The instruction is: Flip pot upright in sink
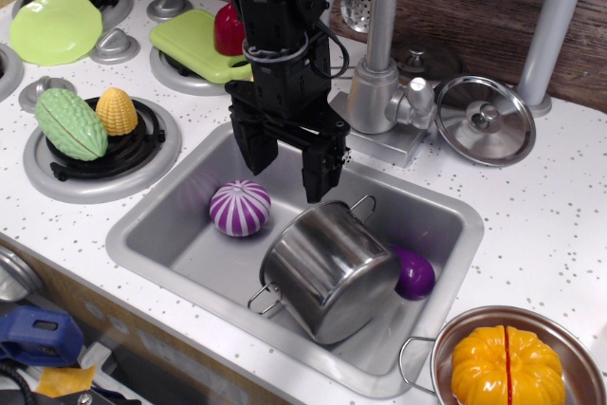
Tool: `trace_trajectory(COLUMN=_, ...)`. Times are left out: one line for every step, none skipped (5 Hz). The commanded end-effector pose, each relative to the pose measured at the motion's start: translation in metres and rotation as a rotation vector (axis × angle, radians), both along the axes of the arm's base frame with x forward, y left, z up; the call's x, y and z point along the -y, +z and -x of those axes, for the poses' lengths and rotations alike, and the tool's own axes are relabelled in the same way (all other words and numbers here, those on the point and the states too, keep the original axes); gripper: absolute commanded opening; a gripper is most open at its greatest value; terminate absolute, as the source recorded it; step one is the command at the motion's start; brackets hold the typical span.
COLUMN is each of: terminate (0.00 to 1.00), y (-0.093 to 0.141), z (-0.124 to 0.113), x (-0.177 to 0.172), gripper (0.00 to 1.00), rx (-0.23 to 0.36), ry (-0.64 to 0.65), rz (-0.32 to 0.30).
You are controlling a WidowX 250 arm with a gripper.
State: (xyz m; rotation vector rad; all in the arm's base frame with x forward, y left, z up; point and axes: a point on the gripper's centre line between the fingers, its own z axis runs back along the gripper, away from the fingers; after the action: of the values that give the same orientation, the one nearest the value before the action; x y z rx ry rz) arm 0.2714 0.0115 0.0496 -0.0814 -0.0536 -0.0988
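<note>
At far left I see a green plate (55, 27) on a burner; below it a green gourd (70, 123) and a yellow corn cob (117, 111) share another burner (100, 174); further right a green board (194, 45) carries a red object (228, 29); all stand on the speckled white table (560, 196). The sink (156, 239) is sunk into the table; in its left part lies a purple-and-white striped ball (240, 208); above the basin I hold the black tool (289, 160), its jaws spread apart and gripping nothing, its fingertips just above the pot (327, 272). The pot lies tilted in the sink's middle, its closed base turned toward the camera, wire handles at top right and lower left; a purple vegetable (414, 273) touches its right side. Behind stands the faucet (375, 54); right of it a steel lid (486, 120); at lower right a pan (446, 353) holds an orange pumpkin (507, 367).
</note>
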Motion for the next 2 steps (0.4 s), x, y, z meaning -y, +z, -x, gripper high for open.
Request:
trace_trajectory(terminate=0.00, y=0.0000, z=0.0000, x=0.0000, gripper=1.00, rx=0.000, ry=0.000, rz=0.000)
trace_trajectory(terminate=0.00, y=-0.0038, z=0.0023, x=0.0036, gripper=1.00, rx=-0.008, ry=0.025, rz=0.073)
